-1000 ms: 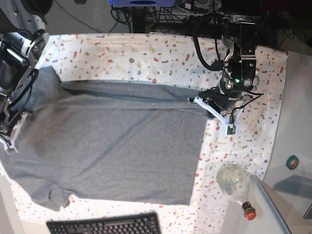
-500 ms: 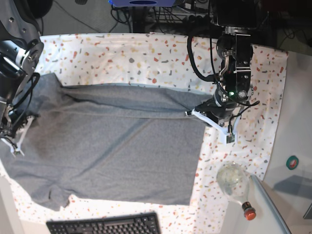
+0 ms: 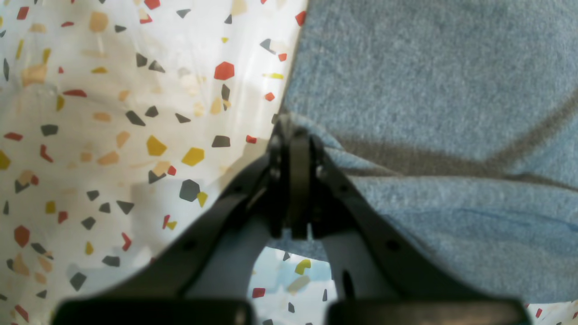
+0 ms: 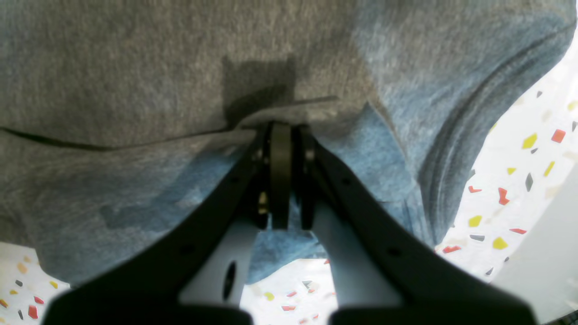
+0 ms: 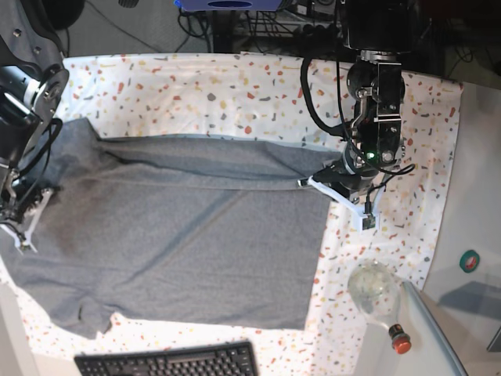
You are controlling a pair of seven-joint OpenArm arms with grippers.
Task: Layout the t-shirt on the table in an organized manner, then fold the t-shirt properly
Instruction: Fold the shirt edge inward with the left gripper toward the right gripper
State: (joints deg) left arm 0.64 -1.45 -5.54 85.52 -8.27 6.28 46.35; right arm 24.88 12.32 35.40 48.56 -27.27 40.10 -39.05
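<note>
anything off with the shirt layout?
Yes. The t-shirt isn't flat: its far long edge is doubled over into a band, and a diagonal crease crosses the middle. Both claws, left and right, are shut on its ends. A glass bottle lies nearby.

Our left gripper (image 3: 291, 135) is pinched closed, its arm reaching in from the far right. Our right gripper (image 4: 281, 131) is clamped too, low at the left edge, wrist angled inward.

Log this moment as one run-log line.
left gripper: shut on t-shirt edge | right gripper: shut on t-shirt | t-shirt: spread on table, partly folded
</note>
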